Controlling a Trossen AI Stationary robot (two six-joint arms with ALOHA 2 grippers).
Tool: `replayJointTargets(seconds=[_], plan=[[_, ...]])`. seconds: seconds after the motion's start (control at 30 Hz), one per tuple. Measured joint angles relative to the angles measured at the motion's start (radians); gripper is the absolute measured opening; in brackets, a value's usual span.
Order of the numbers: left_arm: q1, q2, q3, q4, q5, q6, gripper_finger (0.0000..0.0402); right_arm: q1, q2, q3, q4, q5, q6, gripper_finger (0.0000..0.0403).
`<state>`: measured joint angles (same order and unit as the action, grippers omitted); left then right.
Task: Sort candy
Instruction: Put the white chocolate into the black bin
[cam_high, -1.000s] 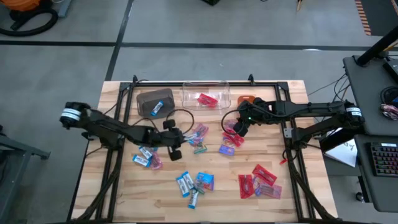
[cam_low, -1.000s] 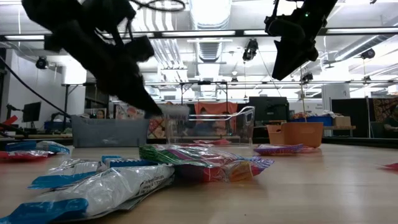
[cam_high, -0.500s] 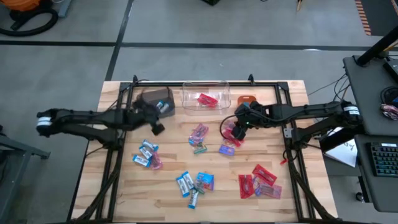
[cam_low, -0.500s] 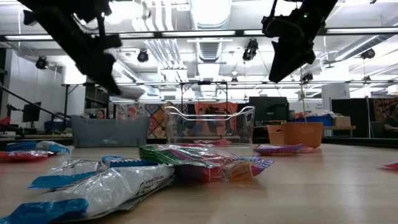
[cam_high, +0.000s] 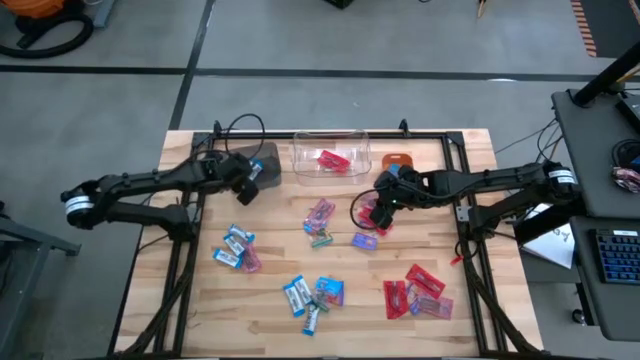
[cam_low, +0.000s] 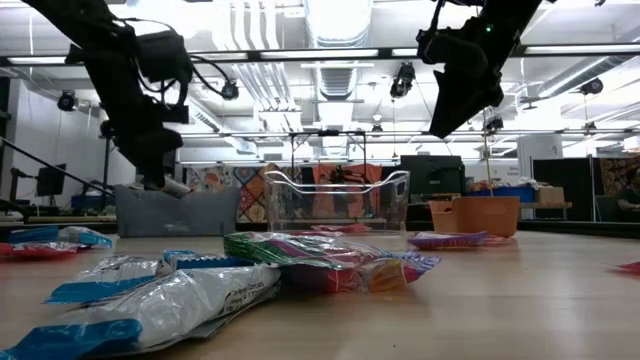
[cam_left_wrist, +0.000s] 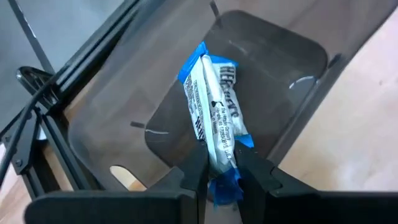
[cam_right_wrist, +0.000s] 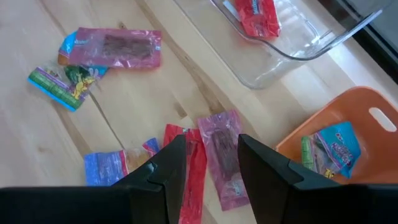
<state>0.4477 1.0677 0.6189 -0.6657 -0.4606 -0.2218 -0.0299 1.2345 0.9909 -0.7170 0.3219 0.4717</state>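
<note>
I see two matte-black jointed arms, each with a white band near its base. A thin black cable loops above the left claw (cam_high: 250, 180). The right claw (cam_high: 378, 208) has two blunt, angular black fingers (cam_right_wrist: 163, 173).

the blue-and-white candy (cam_left_wrist: 214, 127) carries printed lettering, and part of it can be read. no other text or label is legible anywhere.

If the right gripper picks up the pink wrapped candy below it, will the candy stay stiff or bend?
The flat pink foil-wrapped candy lies between the open right gripper fingers. It looks thin and creased, so it would probably flop at the ends. Its glossy wrapper may slip. It seems light.
</note>
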Motion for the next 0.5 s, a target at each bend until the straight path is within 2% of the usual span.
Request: replayJointTargets(seconds=[0.5], plan=[[0.0, 0.105, 0.0, 0.002, -0.003, 0.0, 0.005, 0.0, 0.0, 0.0, 0.005, 0.0, 0.0, 0.0137]])
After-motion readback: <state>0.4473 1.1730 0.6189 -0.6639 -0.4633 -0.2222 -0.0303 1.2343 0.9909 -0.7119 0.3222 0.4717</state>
